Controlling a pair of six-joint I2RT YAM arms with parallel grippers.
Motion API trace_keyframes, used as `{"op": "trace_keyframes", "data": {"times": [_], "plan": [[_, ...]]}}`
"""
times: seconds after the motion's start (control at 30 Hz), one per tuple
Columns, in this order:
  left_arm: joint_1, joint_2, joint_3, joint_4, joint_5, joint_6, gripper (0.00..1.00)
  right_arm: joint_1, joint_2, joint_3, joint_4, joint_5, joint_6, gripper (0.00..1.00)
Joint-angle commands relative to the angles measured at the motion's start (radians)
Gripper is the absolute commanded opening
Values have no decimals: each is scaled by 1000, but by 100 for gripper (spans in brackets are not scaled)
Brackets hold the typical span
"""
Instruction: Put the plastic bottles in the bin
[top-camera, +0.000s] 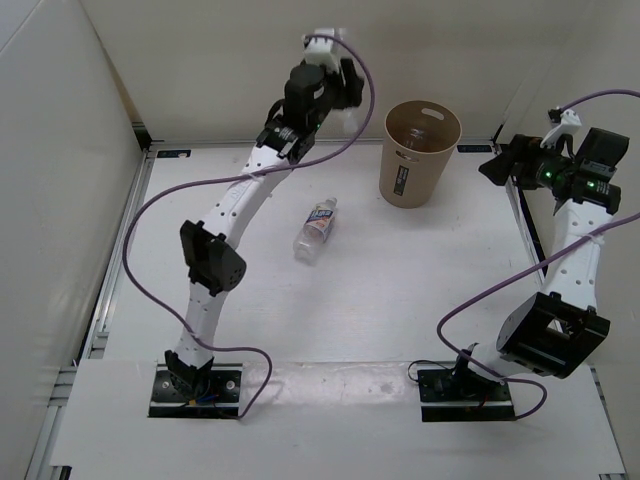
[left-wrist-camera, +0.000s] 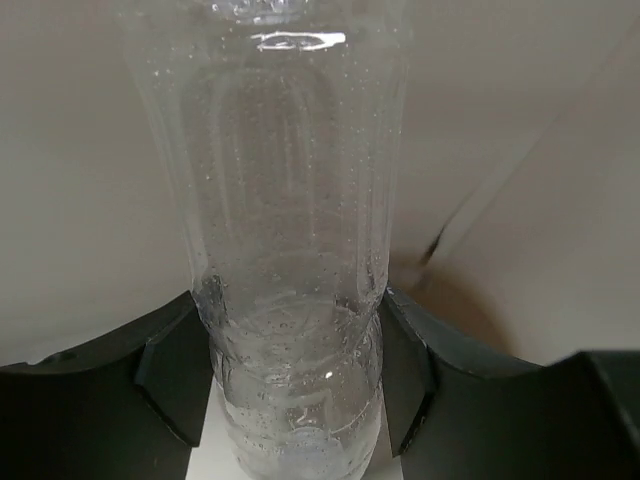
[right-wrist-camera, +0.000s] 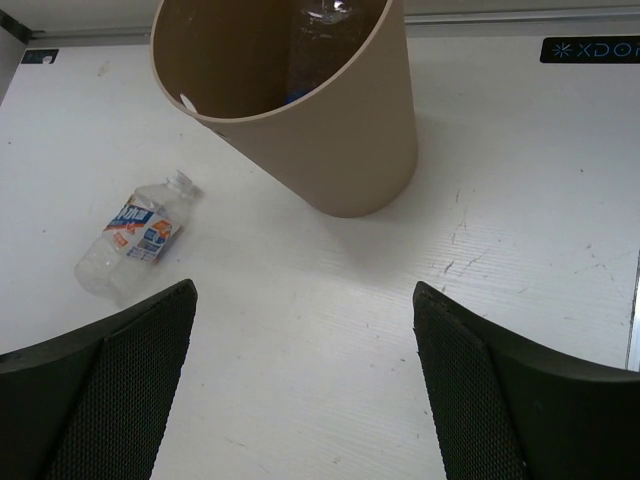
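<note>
The clear bottle (left-wrist-camera: 290, 250) in the left claw (left-wrist-camera: 295, 360) is glossy, see-through plastic, speckled with fine droplets. The bin (right-wrist-camera: 350, 130) looks like smooth, matt tan plastic. The white surface (right-wrist-camera: 520, 260) is matt and scratched. The right claw (right-wrist-camera: 303, 320) has dull black pads (right-wrist-camera: 110, 400) with a rough mesh texture.
</note>
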Motion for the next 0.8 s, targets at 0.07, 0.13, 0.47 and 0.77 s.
{"op": "trace_keyframes", "data": {"times": [0.07, 0.13, 0.47, 0.77], "plan": [[-17, 232, 330, 381, -56, -148, 40, -40, -10, 13, 23, -46, -14, 90], [-28, 291, 408, 409, -108, -222, 38, -66, -14, 5, 20, -59, -19, 90], [-73, 339, 411, 423, -144, -294, 41, -142, -2, -12, 31, -116, -24, 90], [-97, 358, 405, 412, -139, -320, 45, -157, 12, -13, 49, -130, -11, 90]]}}
